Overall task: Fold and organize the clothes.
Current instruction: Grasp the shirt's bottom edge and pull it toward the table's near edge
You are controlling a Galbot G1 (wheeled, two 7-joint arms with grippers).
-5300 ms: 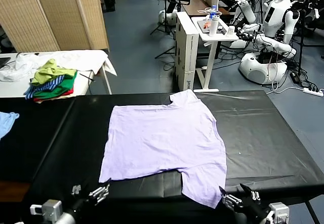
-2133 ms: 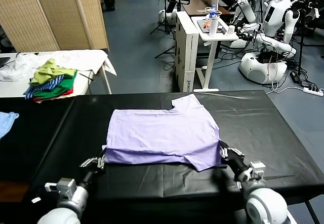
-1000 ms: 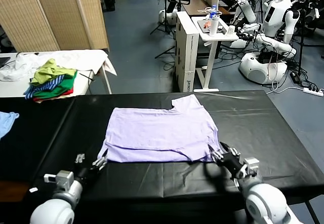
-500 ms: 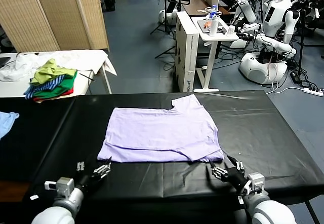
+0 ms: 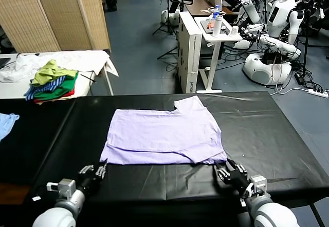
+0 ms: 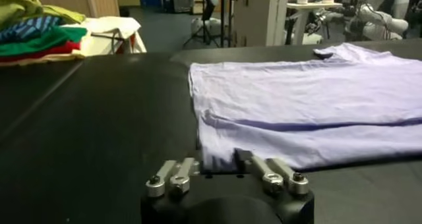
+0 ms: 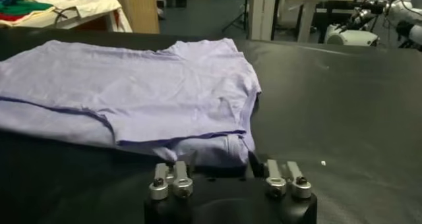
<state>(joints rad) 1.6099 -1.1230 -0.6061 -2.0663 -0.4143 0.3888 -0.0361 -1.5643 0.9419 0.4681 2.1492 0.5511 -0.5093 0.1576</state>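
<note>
The pale lavender T-shirt (image 5: pixel 164 134) lies folded in half on the black table (image 5: pixel 267 129), its doubled hem facing me. No print shows. My left gripper (image 5: pixel 95 169) is low over the table at the shirt's near left corner, closing and empty. In the left wrist view the corner (image 6: pixel 217 149) lies just ahead of the closing gripper (image 6: pixel 221 163). My right gripper (image 5: pixel 230 171) is at the near right corner, closing and empty. In the right wrist view the folded sleeve corner (image 7: pixel 217 146) lies just ahead of it (image 7: pixel 223 163).
A multicoloured heap of garments (image 5: pixel 51 80) sits on a white-covered table (image 5: pixel 82 60) at the back left. A pale blue cloth (image 5: pixel 6 121) lies at the table's left edge. A white stand (image 5: pixel 198 47) and other robots (image 5: pixel 272 32) are beyond the table.
The near half of the shirt was folded over onto the far half and let go. Over the last second both grippers drew back from the hem toward the front edge.
</note>
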